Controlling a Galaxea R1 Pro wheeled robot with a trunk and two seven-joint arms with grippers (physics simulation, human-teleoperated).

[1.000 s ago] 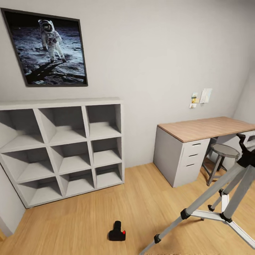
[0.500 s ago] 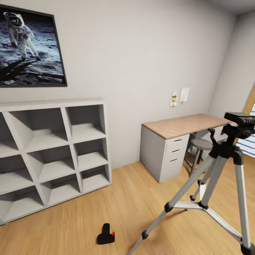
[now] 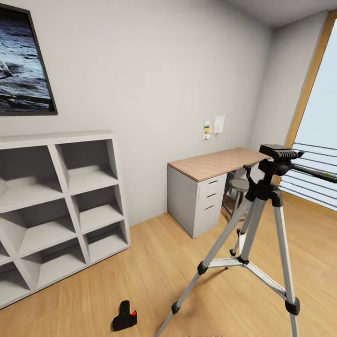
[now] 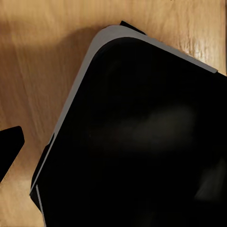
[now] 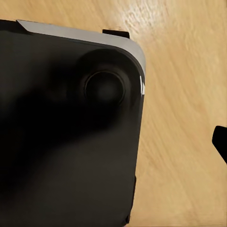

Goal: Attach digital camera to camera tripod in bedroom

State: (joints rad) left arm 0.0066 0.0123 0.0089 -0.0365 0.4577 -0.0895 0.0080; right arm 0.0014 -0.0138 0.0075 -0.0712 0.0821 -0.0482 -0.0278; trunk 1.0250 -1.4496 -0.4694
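Note:
The digital camera [image 3: 124, 316] lies on the light wood floor near the lower edge of the head view, small and black with a red dot. The camera tripod [image 3: 262, 224] stands to its right on three silver legs, its black head [image 3: 279, 154] bare on top and its pan handle reaching right. A gap of floor separates camera and tripod. In the left wrist view a dark fingertip [image 4: 8, 147] pokes in beside my black base [image 4: 137, 137]; in the right wrist view another dark fingertip [image 5: 220, 142] hangs over the floor. Neither view shows how the jaws stand.
A white cube shelf [image 3: 56, 206] lines the wall at left under a framed picture [image 3: 21, 65]. A wood-topped desk [image 3: 210, 164] with drawers and a round stool [image 3: 238, 186] stand behind the tripod. A tall wood-framed window [image 3: 313, 121] is at right.
The head view has swung to the right, so shelf, desk and camera slid left in the picture. The tripod's head and the window have come into view. Nothing itself moved.

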